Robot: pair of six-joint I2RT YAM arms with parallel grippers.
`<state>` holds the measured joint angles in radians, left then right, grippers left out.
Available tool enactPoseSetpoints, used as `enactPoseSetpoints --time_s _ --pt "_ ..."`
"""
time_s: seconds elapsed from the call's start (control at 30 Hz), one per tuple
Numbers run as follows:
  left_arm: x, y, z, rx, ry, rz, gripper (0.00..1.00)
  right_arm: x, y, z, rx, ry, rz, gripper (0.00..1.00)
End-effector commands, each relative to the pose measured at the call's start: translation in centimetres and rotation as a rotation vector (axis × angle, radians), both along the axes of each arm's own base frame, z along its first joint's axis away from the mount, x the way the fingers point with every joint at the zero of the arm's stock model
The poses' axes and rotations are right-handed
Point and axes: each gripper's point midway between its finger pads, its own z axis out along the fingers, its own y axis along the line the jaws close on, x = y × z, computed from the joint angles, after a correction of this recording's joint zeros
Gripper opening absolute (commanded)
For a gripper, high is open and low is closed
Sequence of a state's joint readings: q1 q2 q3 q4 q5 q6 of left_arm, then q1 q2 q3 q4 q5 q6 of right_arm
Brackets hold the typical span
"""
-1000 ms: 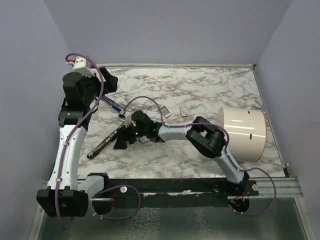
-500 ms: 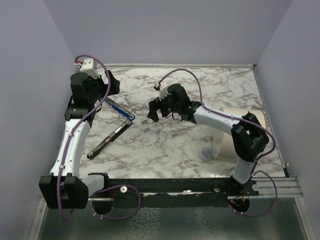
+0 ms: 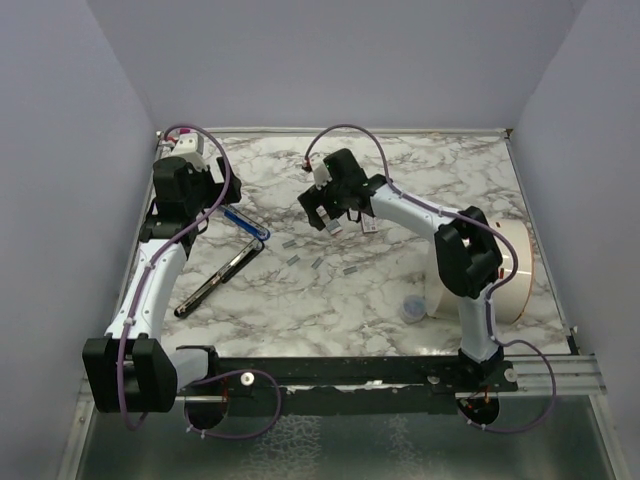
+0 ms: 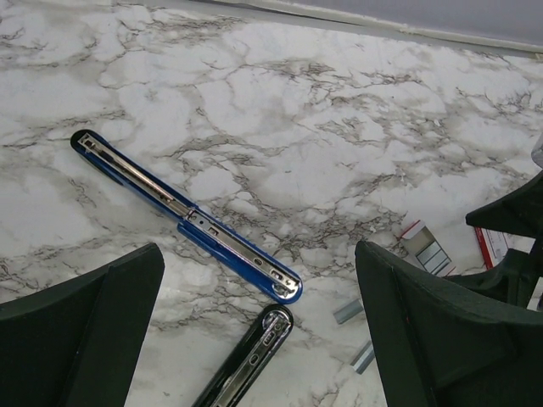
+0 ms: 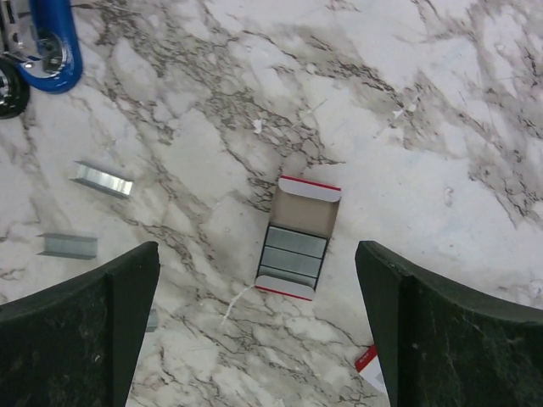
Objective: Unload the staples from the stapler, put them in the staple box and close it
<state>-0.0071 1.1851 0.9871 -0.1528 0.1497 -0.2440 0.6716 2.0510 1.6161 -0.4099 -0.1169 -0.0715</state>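
Marble-patterned desk. Short silvery staples lie scattered just right of the stapler, a blue body opened flat. The left hand hovers above the stapler, released and empty. Farther right of it, the right hand hangs spread wide over a small staple box. Pale lilac walls enclose everything.

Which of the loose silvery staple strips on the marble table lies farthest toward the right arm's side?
The short silvery metal strip lying alone, to the right of the other strips, which are clustered together.
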Motion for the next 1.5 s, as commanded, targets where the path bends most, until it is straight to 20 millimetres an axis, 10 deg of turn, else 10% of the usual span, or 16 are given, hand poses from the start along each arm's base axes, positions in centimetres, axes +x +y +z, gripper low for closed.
enactPoseSetpoints --time_s 0.0,0.67,1.47 --pt "0.2 -0.3 1.9 0.001 -0.061 -0.017 0.99 0.9 -0.9 -1.6 -0.048 0.07 -0.018 0.98" --pt "0.2 -0.9 1.8 -0.019 -0.065 -0.044 0.99 1.4 -1.2 -5.4 -0.093 0.16 -0.029 0.89" --pt "0.2 -0.9 1.7 -0.017 -0.062 -0.045 0.99 1.2 -2.1 -7.4 -0.143 0.19 -0.032 0.47"
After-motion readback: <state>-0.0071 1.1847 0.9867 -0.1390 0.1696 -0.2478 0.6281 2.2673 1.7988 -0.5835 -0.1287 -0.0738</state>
